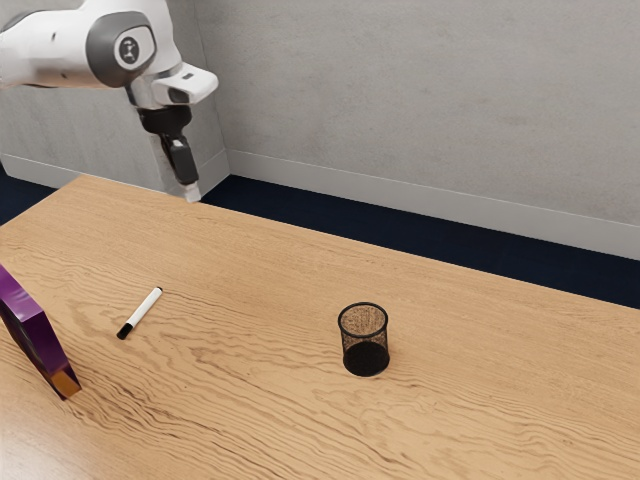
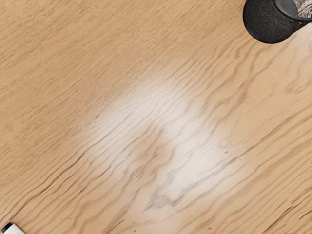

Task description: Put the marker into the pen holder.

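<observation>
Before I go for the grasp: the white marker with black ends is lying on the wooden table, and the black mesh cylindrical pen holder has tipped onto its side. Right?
Not quite: the pen holder isn't tipped; the exterior view shows it standing upright, open end up. The white marker is indeed lying on the wooden table.

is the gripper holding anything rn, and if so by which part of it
Nothing is held: the gripper hangs empty in the air, and the white marker lies apart from it on the wooden table.
</observation>
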